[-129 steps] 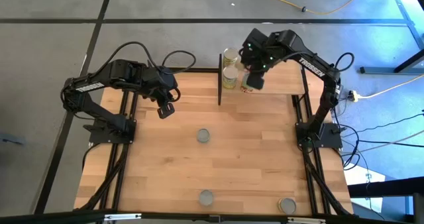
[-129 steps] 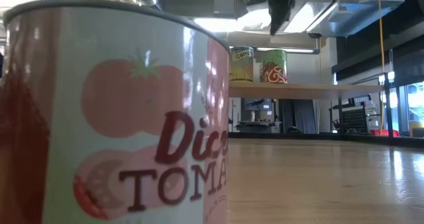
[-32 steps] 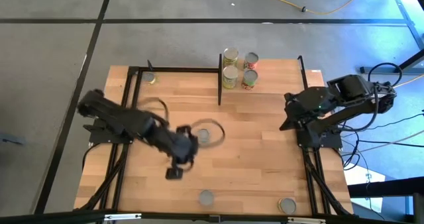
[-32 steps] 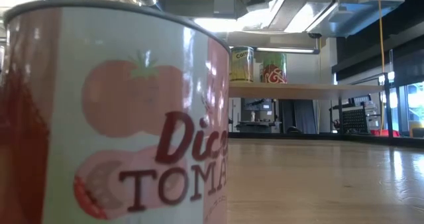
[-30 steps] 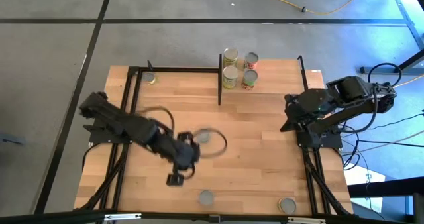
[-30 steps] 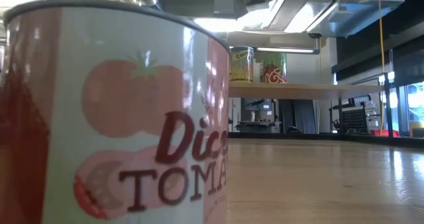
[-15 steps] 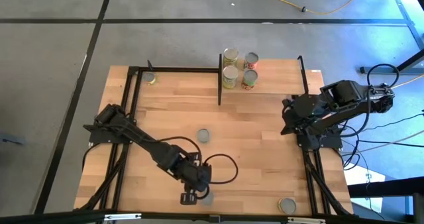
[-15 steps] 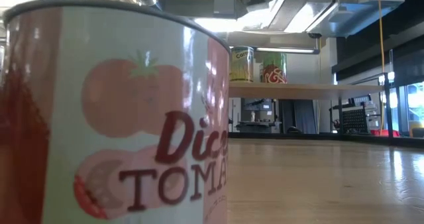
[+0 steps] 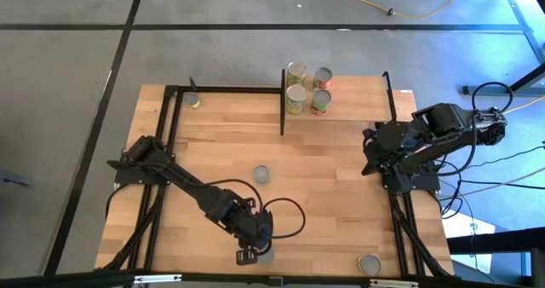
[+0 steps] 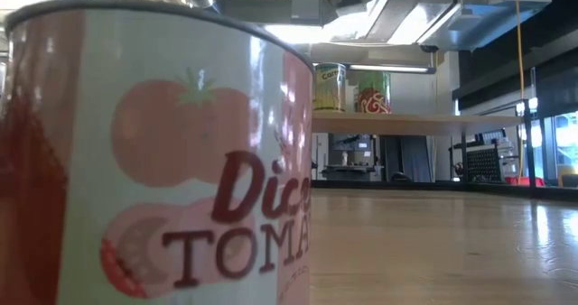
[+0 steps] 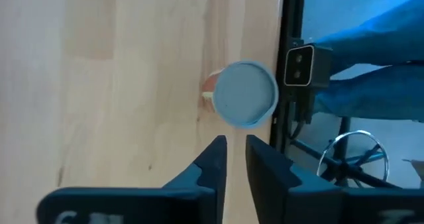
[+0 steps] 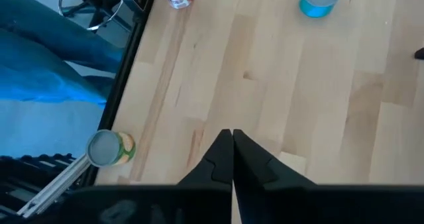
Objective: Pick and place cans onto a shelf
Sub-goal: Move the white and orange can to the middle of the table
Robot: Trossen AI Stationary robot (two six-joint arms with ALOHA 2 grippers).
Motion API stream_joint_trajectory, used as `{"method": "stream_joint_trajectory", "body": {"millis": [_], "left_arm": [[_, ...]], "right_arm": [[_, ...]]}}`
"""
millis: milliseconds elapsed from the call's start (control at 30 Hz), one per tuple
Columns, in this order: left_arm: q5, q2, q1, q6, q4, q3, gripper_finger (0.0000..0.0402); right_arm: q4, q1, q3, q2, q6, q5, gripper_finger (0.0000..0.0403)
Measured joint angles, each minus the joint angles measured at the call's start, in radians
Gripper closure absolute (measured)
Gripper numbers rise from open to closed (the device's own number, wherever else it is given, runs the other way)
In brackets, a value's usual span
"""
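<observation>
High view first: the big wooden table (image 9: 341, 194) fills the middle and lower part of the frame, with the shelf (image 9: 349, 100) at upper centre carrying four cans (image 9: 297, 73), and the left arm reaching all the way down to the bottom edge. Its left gripper (image 9: 247, 256) hangs right beside a grey-topped can (image 9: 266, 255) at lower centre, tips just short of it. From the left wrist, that tomato can (image 11: 245, 103) sits just ahead of the fingers (image 11: 213, 159), which stand slightly parted with nothing between them. Half a second ago the gripper was in nearly the same spot; a second ago it was higher, near mid-table. Another can (image 9: 261, 175) waits at centre, one more (image 9: 369, 263) at lower right. At right, the right gripper (image 9: 368, 160) is folded back, fingers pressed together and empty, after reaching over the shelf earlier.
</observation>
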Motion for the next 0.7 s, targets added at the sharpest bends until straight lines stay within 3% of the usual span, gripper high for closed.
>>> {"method": "stream_joint_trajectory", "body": {"millis": [333, 700], "left_arm": [[-0.033, 0.066, 0.005, 0.021, 0.06, -0.001, 0.0342], [-0.087, 0.107, -0.005, -0.057, 0.125, -0.002, 0.0343]], "right_arm": [[0.015, 0.0, 0.0, 0.001, 0.002, 0.001, 0.0402], [0.022, 0.0, 0.001, 0.001, -0.002, 0.001, 0.0402]]}}
